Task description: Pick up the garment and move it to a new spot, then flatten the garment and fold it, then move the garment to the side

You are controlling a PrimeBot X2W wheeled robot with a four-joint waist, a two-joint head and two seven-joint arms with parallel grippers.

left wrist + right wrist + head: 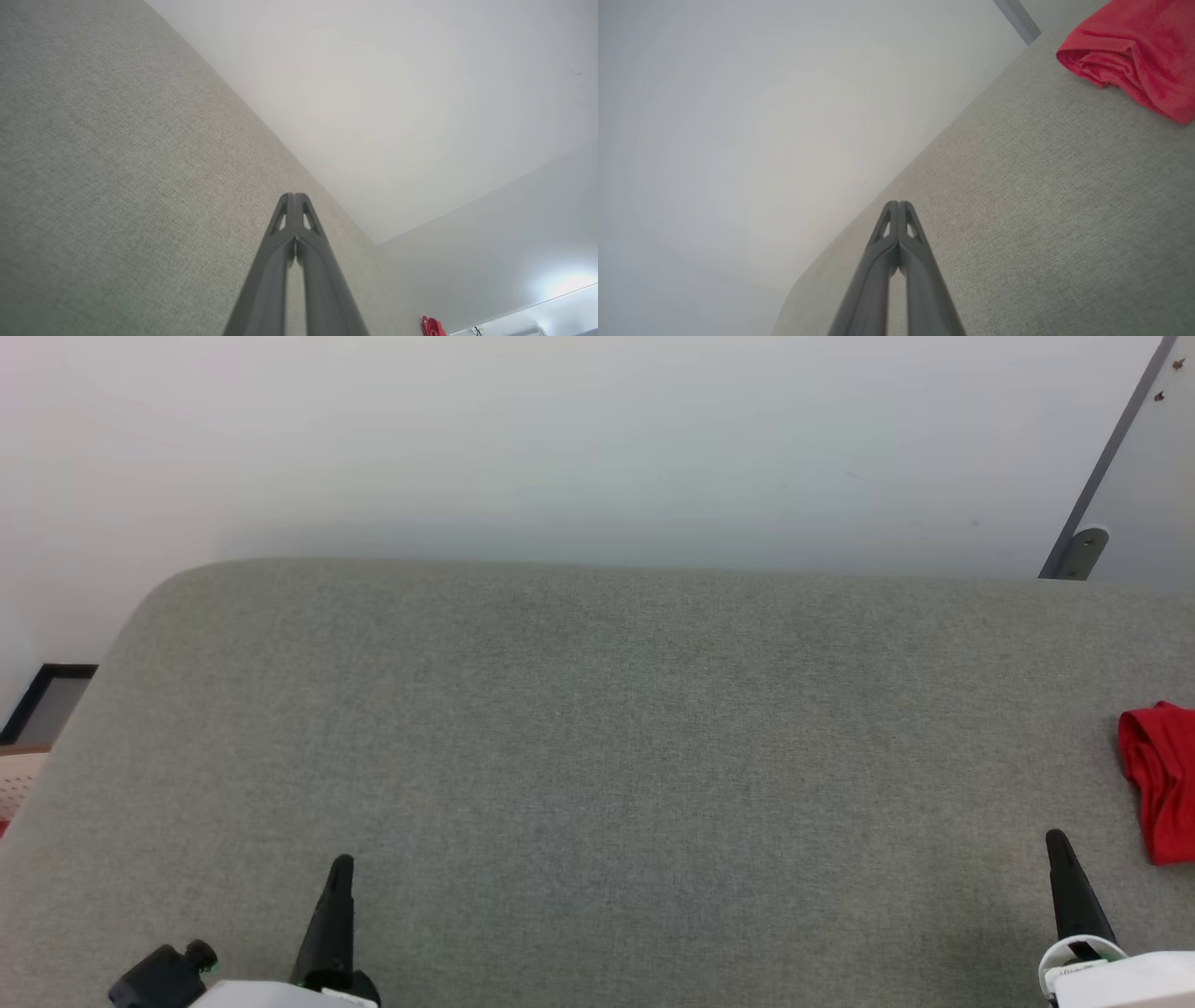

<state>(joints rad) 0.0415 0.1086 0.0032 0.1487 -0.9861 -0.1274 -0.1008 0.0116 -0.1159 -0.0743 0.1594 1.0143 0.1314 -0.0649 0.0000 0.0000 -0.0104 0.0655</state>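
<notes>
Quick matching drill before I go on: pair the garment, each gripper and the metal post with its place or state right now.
Things:
1. garment
2. left gripper
3. right gripper
4. metal post

Places or states, in the head view:
a. shut, lower left
b. folded up, far right edge
c. slanting, top right corner
d. shut, lower right

Pairs: 1-b, 2-a, 3-d, 4-c

The garment (1162, 779) is cut off at the head view's right edge.
</notes>
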